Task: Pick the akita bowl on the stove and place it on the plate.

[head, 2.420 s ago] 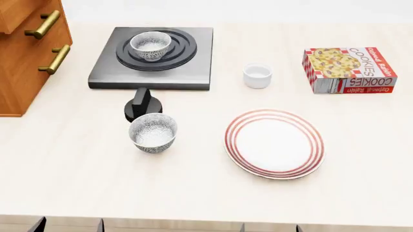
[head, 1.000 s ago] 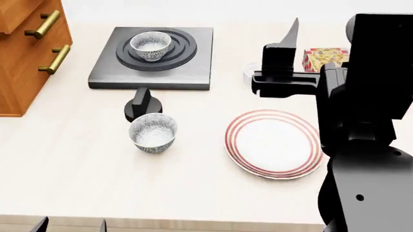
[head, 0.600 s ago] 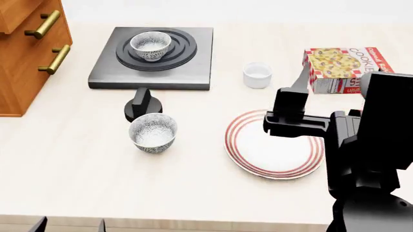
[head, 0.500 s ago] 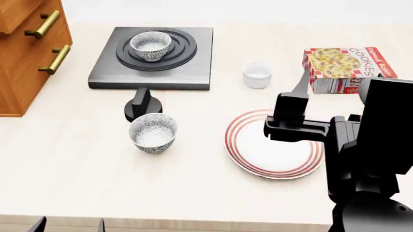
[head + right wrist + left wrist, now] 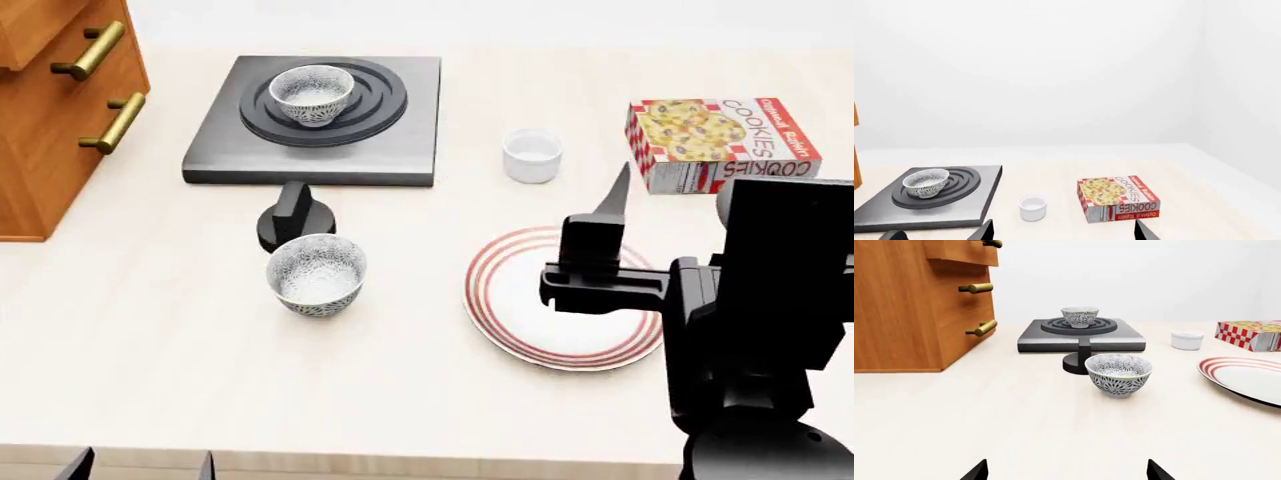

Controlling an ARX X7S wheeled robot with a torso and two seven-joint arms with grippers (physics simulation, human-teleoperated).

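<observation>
Speckled white deep akita bowl (image 5: 311, 94) seated on ring burner of dark grey square stove (image 5: 400, 140), at 10 o'clock from red-ringed flat white plate (image 5: 501, 300). Right gripper (image 5: 607, 235) hung over plate, jaws spread, empty. Left gripper spread wide, empty. Reach to be aimed at stove bowl, not identical speckled bowl (image 5: 316, 274) beside black knob (image 5: 292, 215). Thin curved rim judged best pinched from above; glazed surface likely slippery.

You're looking at a simulated kitchen: a pale counter (image 5: 160, 370) with a stove (image 5: 316, 120), wooden drawers (image 5: 60, 110) with brass handles, bowls, a plate (image 5: 514, 300) and a cookie box (image 5: 721, 143).
</observation>
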